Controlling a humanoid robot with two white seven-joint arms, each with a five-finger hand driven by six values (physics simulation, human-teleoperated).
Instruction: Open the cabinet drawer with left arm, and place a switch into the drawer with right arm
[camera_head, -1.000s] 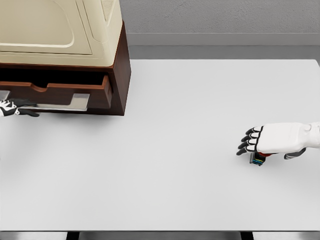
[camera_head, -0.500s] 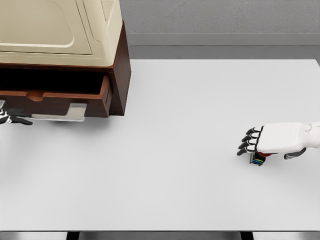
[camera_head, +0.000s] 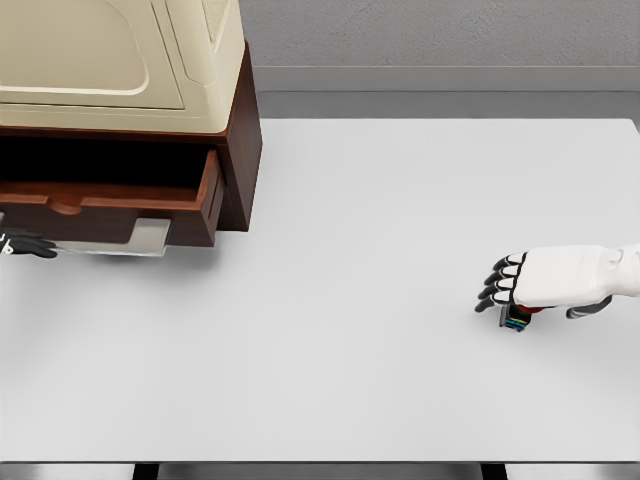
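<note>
The brown cabinet (camera_head: 240, 150) stands at the table's far left with a cream appliance on top. Its drawer (camera_head: 120, 205) is pulled partway out, showing a dark gap behind the front. A silver handle (camera_head: 110, 240) runs under the drawer front. Only the dark fingertips of my left hand (camera_head: 25, 244) show at the picture's left edge, curled at that handle. The small dark switch (camera_head: 515, 320), with red and blue bits, lies at the right of the table. My right hand (camera_head: 520, 285) hovers just over it, fingers relaxed and thumb apart from it, covering most of it.
The white table (camera_head: 360, 230) stretches between cabinet and switch. Its front edge runs along the bottom of the picture. A grey wall stands behind the table's far edge.
The drawer has slid further out toward the table's front, and my left hand has moved left and down with the handle. My right hand has barely shifted.
</note>
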